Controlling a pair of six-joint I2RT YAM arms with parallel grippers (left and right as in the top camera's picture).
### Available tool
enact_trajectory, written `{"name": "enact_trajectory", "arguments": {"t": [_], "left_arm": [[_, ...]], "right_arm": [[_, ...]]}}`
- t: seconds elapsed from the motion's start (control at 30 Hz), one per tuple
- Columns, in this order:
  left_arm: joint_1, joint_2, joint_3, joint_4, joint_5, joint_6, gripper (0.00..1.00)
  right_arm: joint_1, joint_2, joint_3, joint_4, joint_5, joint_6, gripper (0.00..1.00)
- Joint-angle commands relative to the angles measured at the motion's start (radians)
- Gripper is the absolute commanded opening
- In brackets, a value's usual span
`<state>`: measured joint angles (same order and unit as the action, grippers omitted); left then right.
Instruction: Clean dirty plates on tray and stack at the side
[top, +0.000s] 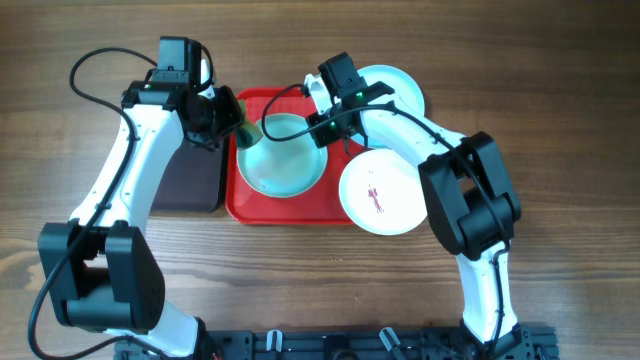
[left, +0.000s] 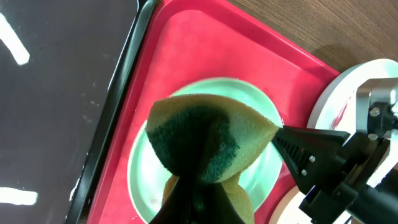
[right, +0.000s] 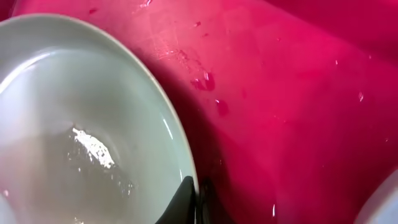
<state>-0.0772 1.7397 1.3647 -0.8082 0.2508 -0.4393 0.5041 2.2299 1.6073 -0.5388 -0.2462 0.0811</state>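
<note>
**A:** Where is the aqua plate (top: 283, 165) sitting?

**B:** It is lying on the red tray (top: 240, 205), near the middle, and only the overhead view is showing the whole of it. The right claw (right: 194, 202) is pinching its rim. The right wrist view is showing the jaws pressed together on that edge, and water drops on the tray floor.

**A:** And the left claw (top: 230, 118)?

**B:** It is clamping a folded sponge (left: 205, 134), yellow with a dark green face. The left wrist view is showing it hanging over the plate, but I cannot tell whether it is touching.

**A:** What is the overhead view adding?

**B:** A streaked plate (top: 380, 190) is lying across the tray's right edge. A third plate (top: 398, 88) is sitting over the far right corner, and a dark tray (top: 190, 180) is lying beside the left rim.
</note>
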Motion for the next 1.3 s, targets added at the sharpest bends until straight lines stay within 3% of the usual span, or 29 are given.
{"name": "enact_trajectory", "arguments": {"t": [0.0,0.1,0.23,0.53,0.8,1.03,1.13,1.27], "left_arm": [[-0.01,0.008,0.007,0.003,-0.01,-0.014,0.04],[-0.037,0.008,-0.01,0.008,-0.027,-0.018,0.04],[-0.083,0.01,-0.036,0.013,-0.155,-0.066,0.04],[-0.19,0.011,-0.197,0.251,-0.359,-0.101,0.04],[-0.203,0.053,-0.351,0.47,-0.384,-0.101,0.04],[-0.206,0.123,-0.366,0.509,-0.451,-0.1,0.04],[-0.206,0.157,-0.366,0.599,-0.55,-0.1,0.04],[-0.207,0.183,-0.366,0.709,-0.558,-0.089,0.04]], "right_arm": [[0.002,0.022,0.019,-0.051,0.16,0.34,0.04],[0.002,0.022,0.019,-0.121,0.21,0.544,0.04],[0.007,0.022,0.019,-0.148,0.206,0.597,0.04],[0.009,0.022,0.018,-0.162,0.206,0.572,0.04],[0.009,0.022,0.018,-0.161,0.207,0.563,0.04],[0.009,0.022,0.018,-0.162,0.206,0.548,0.04],[0.009,0.022,0.016,-0.162,0.206,0.547,0.04],[0.009,0.022,0.0,-0.157,0.206,0.547,0.04]]}}
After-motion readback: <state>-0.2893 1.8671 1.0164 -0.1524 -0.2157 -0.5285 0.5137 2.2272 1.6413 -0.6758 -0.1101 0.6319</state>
